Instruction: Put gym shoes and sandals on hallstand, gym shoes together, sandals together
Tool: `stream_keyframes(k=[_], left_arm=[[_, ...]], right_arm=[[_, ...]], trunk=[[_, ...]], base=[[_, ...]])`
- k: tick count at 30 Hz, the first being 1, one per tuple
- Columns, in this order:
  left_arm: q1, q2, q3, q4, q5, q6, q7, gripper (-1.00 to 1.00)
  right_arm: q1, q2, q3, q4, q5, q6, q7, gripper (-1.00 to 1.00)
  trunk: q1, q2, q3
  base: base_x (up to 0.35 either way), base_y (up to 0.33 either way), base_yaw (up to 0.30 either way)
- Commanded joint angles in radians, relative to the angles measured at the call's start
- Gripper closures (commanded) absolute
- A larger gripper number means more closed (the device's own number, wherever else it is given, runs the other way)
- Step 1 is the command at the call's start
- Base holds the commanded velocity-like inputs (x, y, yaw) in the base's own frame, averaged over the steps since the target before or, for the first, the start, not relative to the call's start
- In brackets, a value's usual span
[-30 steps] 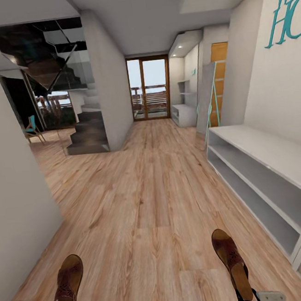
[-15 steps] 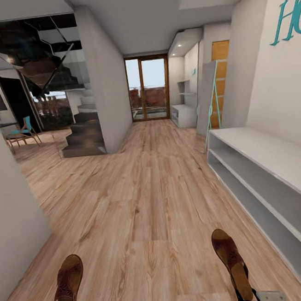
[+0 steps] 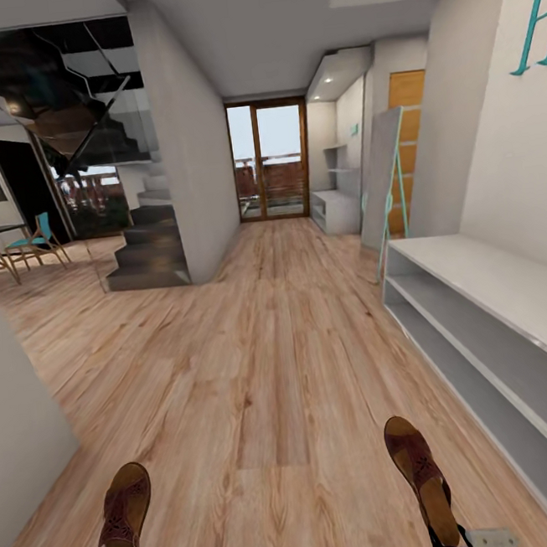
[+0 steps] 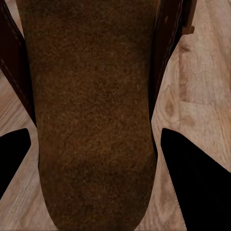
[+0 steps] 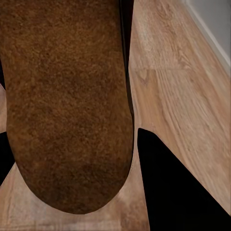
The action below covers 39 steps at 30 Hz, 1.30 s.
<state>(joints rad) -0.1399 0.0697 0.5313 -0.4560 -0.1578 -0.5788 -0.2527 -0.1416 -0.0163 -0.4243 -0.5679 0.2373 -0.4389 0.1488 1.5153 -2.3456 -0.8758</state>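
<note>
Each tool pinching one dark brown leather sandal: left, right, both above light wood-plank corridor floor. Wide light-grey hallstand to right. Risks: heel-only grip slipping in transit; toe clipping bench-top edge; sandals ending apart.

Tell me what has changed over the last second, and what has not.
The camera has moved: the view has moved forward, so the hallstand sits further right and more of the room with the teal chairs has opened on the left. Unchanged: the left sandal and the right sandal sit at the same spots in view, one carried at each arm.
</note>
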Motion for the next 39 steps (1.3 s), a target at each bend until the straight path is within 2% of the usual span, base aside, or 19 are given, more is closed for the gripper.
stream_keyframes(k=[1,29,33,36,39], left_arm=[[-0.001,-0.001,0.009,0.0,-0.009,-0.004,-0.005,1.0],[-0.001,-0.001,0.008,0.0,-0.01,-0.004,-0.005,1.0],[-0.001,-0.001,-0.004,0.0,-0.021,-0.004,-0.016,1.0],[-0.001,0.002,-0.054,0.0,-0.056,-0.004,-0.019,1.0],[-0.001,0.002,-0.077,0.002,-0.071,-0.004,-0.02,1.0]], right_arm=[[-0.001,0.001,-0.008,0.0,0.002,-0.003,0.011,1.0],[-0.001,-0.005,-0.01,0.001,0.002,-0.003,0.009,1.0],[-0.001,-0.005,-0.01,0.002,0.002,-0.003,0.009,1.0],[-0.001,-0.005,-0.01,0.002,0.002,-0.003,0.009,1.0],[-0.001,-0.005,-0.009,0.003,0.002,-0.003,0.01,1.0]], trunk=[[0.0,0.0,-0.001],[0.0,0.0,-0.001],[0.0,0.0,-0.001],[0.0,0.0,-0.001],[0.0,0.0,-0.001]], base=[[0.34,0.0,0.0],[0.34,0.0,0.0],[0.34,0.0,0.0],[0.34,0.0,0.0],[0.34,0.0,0.0]])
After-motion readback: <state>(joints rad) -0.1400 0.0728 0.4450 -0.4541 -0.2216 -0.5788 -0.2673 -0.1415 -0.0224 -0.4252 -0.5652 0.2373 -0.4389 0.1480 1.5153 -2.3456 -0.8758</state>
